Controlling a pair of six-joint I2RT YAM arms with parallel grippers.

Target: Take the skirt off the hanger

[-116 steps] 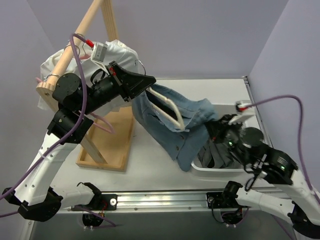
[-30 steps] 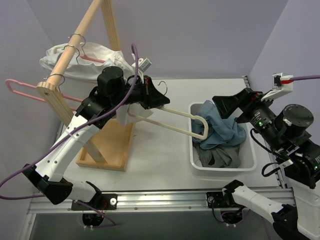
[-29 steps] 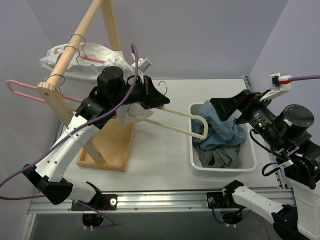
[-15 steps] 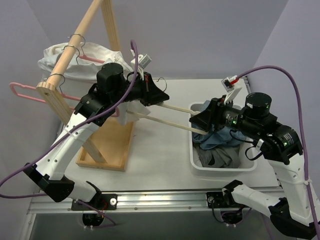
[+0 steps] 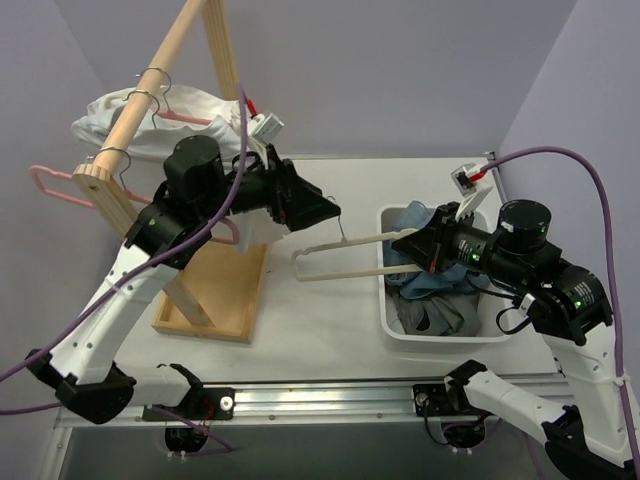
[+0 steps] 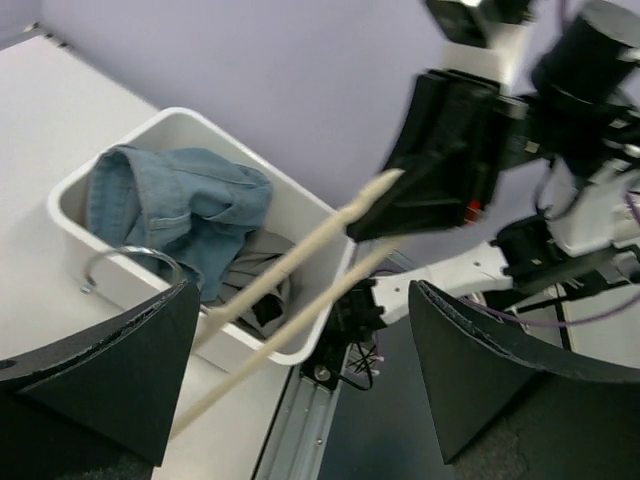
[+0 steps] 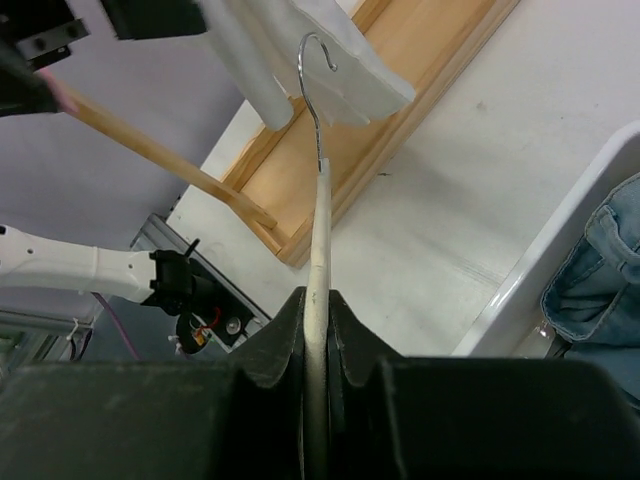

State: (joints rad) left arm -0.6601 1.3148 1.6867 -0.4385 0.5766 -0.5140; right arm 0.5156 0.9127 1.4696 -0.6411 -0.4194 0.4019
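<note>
The skirt (image 5: 432, 316) lies as dark grey cloth in the white bin (image 5: 440, 338), mostly under a light blue denim garment (image 5: 445, 275); a grey fold of the skirt (image 6: 255, 262) also shows in the left wrist view. The pink hanger (image 5: 52, 184) hangs bare on the near end of the wooden rod, away from both grippers. My right gripper (image 5: 405, 245) (image 7: 315, 300) is shut on the end of a cream hanger (image 5: 340, 258) (image 7: 318, 225), held out level over the table. My left gripper (image 5: 325, 212) (image 6: 303, 290) is open beside the cream hanger's hook, holding nothing.
A wooden rack (image 5: 160, 70) with a tray-like base (image 5: 215, 290) stands at the left. A white shirt (image 5: 200, 105) hangs on it from another pink hanger. The bin sits at the right, close to the right arm.
My right gripper has swung in and shut on the cream hanger's far end. My left gripper has opened and let go of that hanger.
</note>
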